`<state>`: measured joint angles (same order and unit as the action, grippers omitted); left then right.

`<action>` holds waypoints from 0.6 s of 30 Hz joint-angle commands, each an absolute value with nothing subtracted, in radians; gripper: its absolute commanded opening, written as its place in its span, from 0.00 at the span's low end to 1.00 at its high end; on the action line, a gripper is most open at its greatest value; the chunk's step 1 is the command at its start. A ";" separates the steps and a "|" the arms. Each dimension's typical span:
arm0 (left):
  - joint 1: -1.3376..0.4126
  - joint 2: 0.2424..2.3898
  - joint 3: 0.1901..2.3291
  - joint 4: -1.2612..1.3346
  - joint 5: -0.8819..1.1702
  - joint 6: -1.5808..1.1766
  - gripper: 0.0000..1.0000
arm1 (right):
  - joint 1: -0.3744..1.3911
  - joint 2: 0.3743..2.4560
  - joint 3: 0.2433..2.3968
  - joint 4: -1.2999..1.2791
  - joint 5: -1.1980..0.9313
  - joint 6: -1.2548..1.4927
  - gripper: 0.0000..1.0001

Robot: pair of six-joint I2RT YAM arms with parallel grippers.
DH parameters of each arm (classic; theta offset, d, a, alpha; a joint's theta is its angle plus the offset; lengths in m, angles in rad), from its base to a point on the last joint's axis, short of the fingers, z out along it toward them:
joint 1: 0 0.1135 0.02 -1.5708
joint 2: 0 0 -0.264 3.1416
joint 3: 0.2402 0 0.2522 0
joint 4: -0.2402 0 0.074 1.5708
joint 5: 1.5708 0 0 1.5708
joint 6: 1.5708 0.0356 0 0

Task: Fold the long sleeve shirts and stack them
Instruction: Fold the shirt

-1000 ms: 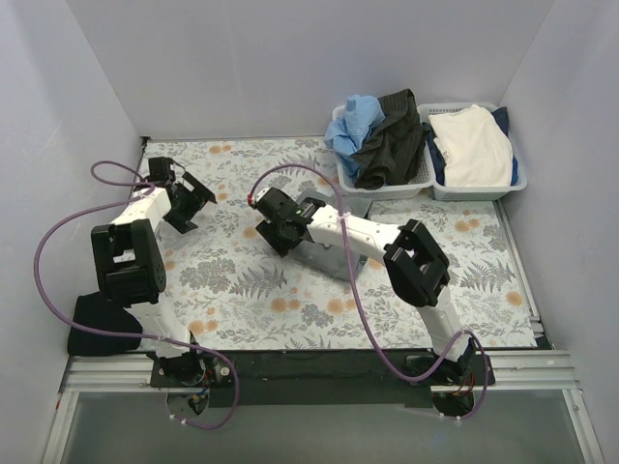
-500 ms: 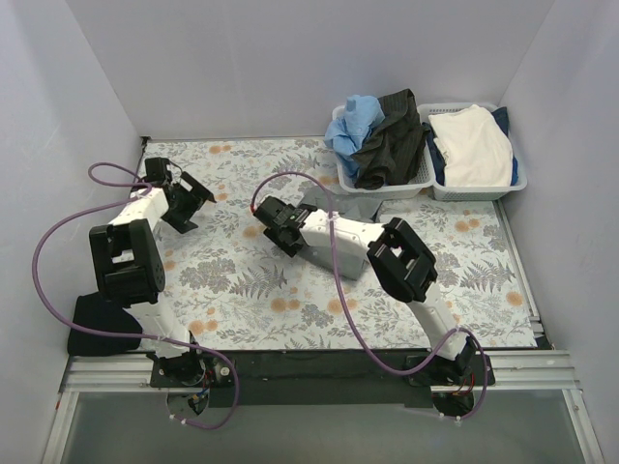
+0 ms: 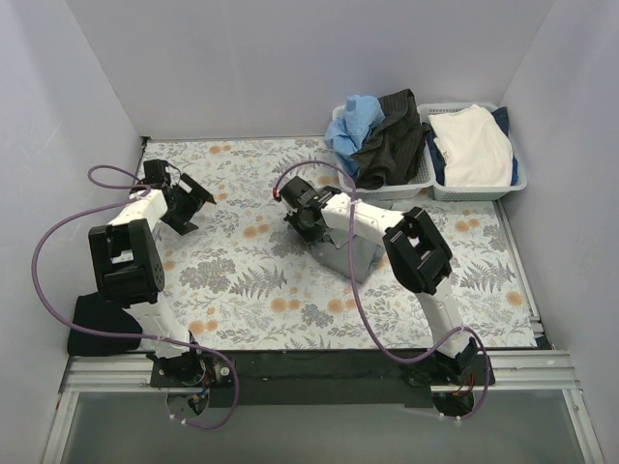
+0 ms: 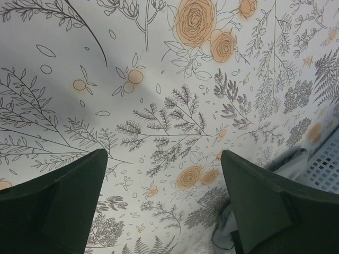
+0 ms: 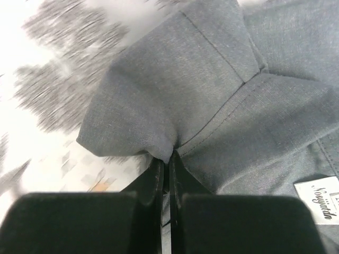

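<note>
— Where was the grey shirt point(image 5: 222, 106)?
— Mid-table on the floral tablecloth point(image 4: 175, 79), partly hidden under the right arm point(image 3: 418, 253). The right gripper point(image 5: 168, 159) had its fingers pressed together on a fold of it, near a white label point(image 5: 320, 198).
— And the left gripper point(image 4: 163, 156)?
— Spread wide, holding nothing, above the tablecloth at the far left.
— Behind?
— Two white baskets point(image 3: 387, 191) at the far right edge: blue cloth point(image 3: 353, 121) and a black garment point(image 3: 392, 135) in one, a white garment point(image 3: 472, 143) in the other.
</note>
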<state>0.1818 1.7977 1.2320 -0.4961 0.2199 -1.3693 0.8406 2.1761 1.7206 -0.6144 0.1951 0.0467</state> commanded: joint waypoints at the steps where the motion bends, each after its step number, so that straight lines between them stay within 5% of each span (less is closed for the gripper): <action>1: 0.190 1.752 1.223 -0.489 0.232 -1.356 0.89 | 0.838 2.043 1.706 -0.663 -0.157 0.043 0.01; 13: 0.192 1.747 1.221 -0.489 0.229 -1.348 0.89 | 0.833 1.922 1.726 -0.621 -0.641 0.048 0.05; 14: 0.190 1.749 1.221 -0.491 0.230 -1.345 0.89 | 0.833 1.930 1.724 -0.630 -0.621 0.051 0.36; 17: 0.190 1.750 1.223 -0.489 0.233 -1.339 0.89 | 0.833 1.947 1.703 -0.669 -0.520 0.045 0.73; 18: 0.192 1.747 1.223 -0.491 0.235 -1.335 0.89 | 0.833 1.936 1.692 -0.669 -0.500 0.040 0.75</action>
